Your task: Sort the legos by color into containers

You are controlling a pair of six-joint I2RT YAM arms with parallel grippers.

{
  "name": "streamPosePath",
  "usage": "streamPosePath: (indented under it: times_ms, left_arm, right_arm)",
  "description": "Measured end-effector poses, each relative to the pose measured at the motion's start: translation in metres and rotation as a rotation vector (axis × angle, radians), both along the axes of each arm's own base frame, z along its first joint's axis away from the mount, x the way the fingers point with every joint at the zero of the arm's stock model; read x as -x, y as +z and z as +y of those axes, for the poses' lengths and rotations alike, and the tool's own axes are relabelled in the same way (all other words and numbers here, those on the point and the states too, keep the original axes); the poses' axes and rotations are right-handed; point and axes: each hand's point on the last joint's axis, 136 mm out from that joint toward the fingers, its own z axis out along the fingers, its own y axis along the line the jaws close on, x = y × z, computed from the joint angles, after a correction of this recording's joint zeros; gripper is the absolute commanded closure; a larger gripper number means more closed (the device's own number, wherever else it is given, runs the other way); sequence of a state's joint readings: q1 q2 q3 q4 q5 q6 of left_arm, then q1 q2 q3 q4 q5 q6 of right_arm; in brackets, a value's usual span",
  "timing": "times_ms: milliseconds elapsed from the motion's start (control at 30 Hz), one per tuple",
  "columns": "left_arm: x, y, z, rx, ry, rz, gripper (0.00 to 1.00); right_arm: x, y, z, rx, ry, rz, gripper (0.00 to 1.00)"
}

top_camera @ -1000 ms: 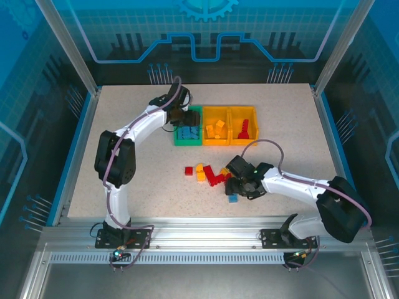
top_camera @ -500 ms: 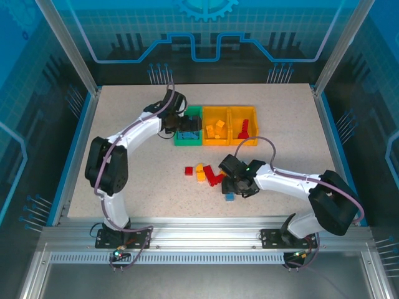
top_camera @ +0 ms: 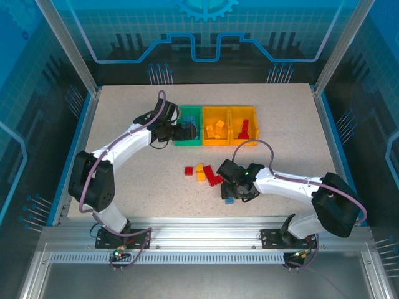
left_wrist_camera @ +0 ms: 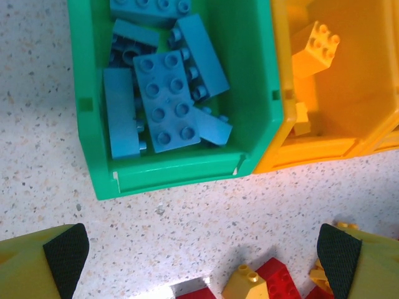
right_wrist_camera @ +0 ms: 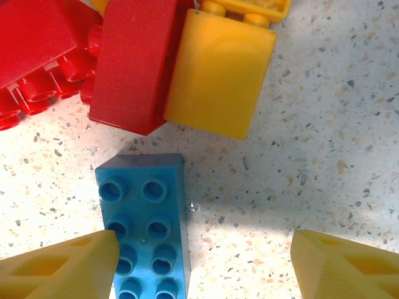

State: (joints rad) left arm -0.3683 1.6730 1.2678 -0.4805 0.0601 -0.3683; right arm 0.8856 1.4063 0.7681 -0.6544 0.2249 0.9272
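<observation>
The containers stand in a row: a green tray [top_camera: 189, 142] [left_wrist_camera: 168, 177] holding several blue legos [left_wrist_camera: 163, 99], a middle orange tray [top_camera: 216, 142] [left_wrist_camera: 312, 149] with yellow legos [left_wrist_camera: 317, 47], and a right orange tray [top_camera: 244, 141] with red legos [top_camera: 245, 129]. My left gripper [top_camera: 186, 132] [left_wrist_camera: 202, 252] hangs open and empty at the green tray's near-left side. Loose red [top_camera: 188, 170] [right_wrist_camera: 140, 62] and yellow legos [top_camera: 200, 171] [right_wrist_camera: 221, 71] lie mid-table. My right gripper [top_camera: 235, 190] [right_wrist_camera: 206, 265] is open low over a blue lego [top_camera: 230, 200] [right_wrist_camera: 143, 230], whose left edge sits under the left finger [right_wrist_camera: 62, 268].
The speckled tabletop [top_camera: 124, 187] has free room left of the loose pile and right of the trays. Blue frame rails [top_camera: 81, 143] and clear walls bound the table. More red and yellow legos [left_wrist_camera: 274, 280] lie below the green tray in the left wrist view.
My left gripper opened and drew back toward the left from over the green tray. My right gripper shifted slightly left and closer over the blue lego.
</observation>
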Motion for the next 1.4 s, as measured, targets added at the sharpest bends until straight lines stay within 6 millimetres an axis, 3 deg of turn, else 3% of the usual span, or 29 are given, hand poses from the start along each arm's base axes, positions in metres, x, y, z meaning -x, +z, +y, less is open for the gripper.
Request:
streamPosePath:
  times_ms: [500, 667, 833, 933, 1067, 1167, 1333, 1400]
  left_arm:
    - [0.008, -0.005, 0.005, -0.004, 0.016, 0.005, 0.01]
    - [0.013, -0.012, 0.009, -0.013, 0.031, 0.017, 0.01]
    - [0.017, -0.011, 0.012, -0.018, 0.039, 0.012, 0.01]
    - [0.02, -0.006, 0.015, -0.018, 0.043, -0.001, 0.01]
    - [0.026, 0.002, 0.019, -0.016, 0.048, -0.023, 0.01]
    - [0.032, 0.003, 0.023, -0.021, 0.056, -0.028, 0.01]
    - [0.039, -0.004, 0.03, -0.036, 0.091, -0.015, 0.01]
    - [0.043, -0.007, 0.034, -0.038, 0.111, -0.013, 0.01]
  right_arm:
    - [0.003, 0.0, 0.015, -0.056, 0.056, 0.014, 0.28]
    - [0.01, -0.026, 0.013, 0.017, 0.09, 0.094, 0.38]
    - [0.005, -0.024, 0.019, 0.058, 0.113, 0.12, 0.64]
    - [0.003, -0.02, 0.027, 0.057, 0.135, 0.113, 0.72]
    - [-0.007, 0.003, 0.045, 0.011, 0.17, 0.063, 0.75]
    - [-0.028, 0.042, 0.069, -0.077, 0.2, -0.018, 0.75]
    - [-0.096, 0.116, 0.1, -0.278, 0.171, -0.159, 0.76]
    - [-0.131, 0.134, 0.106, -0.334, 0.137, -0.187, 0.76]
